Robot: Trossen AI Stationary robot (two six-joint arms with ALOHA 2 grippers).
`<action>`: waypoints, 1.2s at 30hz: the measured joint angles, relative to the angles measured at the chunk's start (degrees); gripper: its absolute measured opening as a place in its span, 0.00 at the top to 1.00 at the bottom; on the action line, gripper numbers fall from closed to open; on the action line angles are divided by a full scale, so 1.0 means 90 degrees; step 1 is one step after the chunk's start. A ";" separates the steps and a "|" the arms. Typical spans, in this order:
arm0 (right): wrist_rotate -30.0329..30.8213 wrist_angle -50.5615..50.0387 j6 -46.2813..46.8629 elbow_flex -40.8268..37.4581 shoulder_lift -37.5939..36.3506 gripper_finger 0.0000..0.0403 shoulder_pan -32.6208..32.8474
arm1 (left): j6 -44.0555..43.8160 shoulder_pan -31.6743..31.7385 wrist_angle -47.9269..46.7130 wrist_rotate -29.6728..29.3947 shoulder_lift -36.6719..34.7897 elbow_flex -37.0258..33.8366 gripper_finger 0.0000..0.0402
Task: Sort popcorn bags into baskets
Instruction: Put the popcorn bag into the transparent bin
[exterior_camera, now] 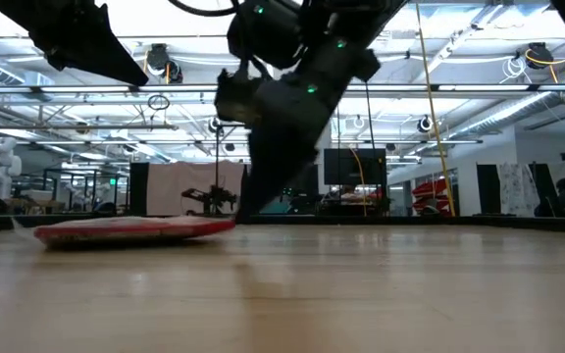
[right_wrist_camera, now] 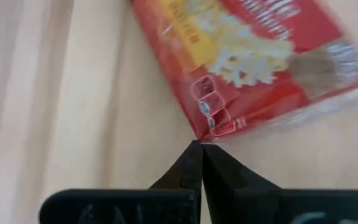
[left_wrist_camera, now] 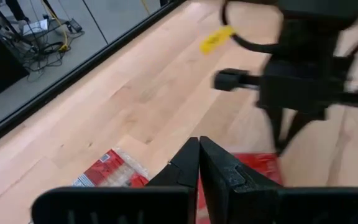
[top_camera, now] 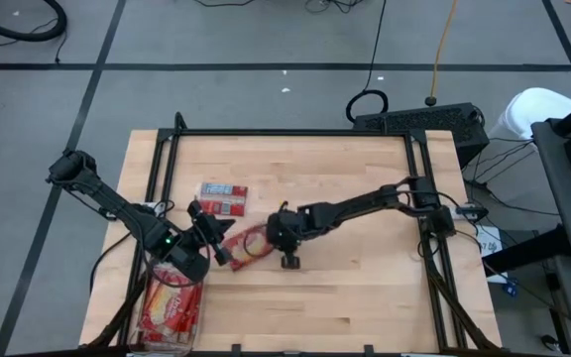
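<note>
Right end effector (right_wrist_camera: 200,144), fingers together, tips at the corner of a popcorn bag (right_wrist_camera: 253,56) lying mid-worktop (top_camera: 365,288). Left end effector (left_wrist_camera: 198,144), fingers together, beside the filled basket (top_camera: 171,315).

popcorn bag (right_wrist_camera: 253,62) with yellow and white print too blurred to read, no other legible text

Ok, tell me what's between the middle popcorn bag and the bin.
The left claw and its arm sit between the popcorn bag and the clear bin. The right claw stands at the bag's other side.
</note>
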 joint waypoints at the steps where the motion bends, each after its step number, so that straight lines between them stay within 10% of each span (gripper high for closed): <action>1: -0.0077 -0.0172 0.0157 0.0000 -0.0007 1.00 0.0075 | 0.0017 0.0011 -0.0002 0.0002 0.0002 0.0000 0.95; 26: 0.1024 0.0699 0.1861 -0.0490 -0.0152 0.38 0.0001 | 0.0034 0.0158 -0.0005 0.0321 0.0002 0.0000 0.95; 36: 0.0592 0.3422 0.1794 -0.1866 -0.0157 0.56 -0.0103 | 0.0147 0.0256 -0.0012 0.0318 0.0002 0.0000 0.95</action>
